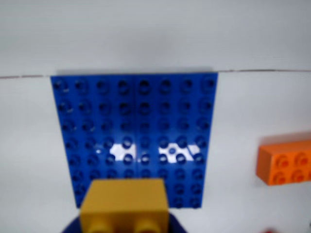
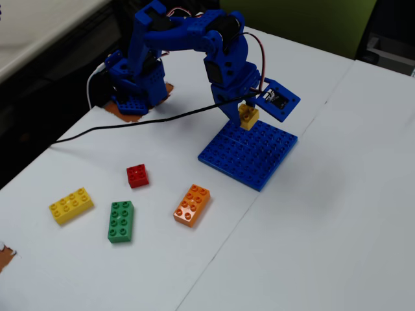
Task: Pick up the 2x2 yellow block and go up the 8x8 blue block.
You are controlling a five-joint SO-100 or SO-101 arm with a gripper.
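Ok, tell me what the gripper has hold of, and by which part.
The gripper holds the 2x2 yellow block by its upper part, above the near edge of the 8x8 blue block. Exactly where the fingers press cannot be seen.

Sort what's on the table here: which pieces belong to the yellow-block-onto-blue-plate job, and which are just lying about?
In the job:
- 2x2 yellow block, held in the gripper jaws above the plate
- 8x8 blue block, flat on the table

Lying about:
- red brick
- long yellow brick
- green brick
- orange brick
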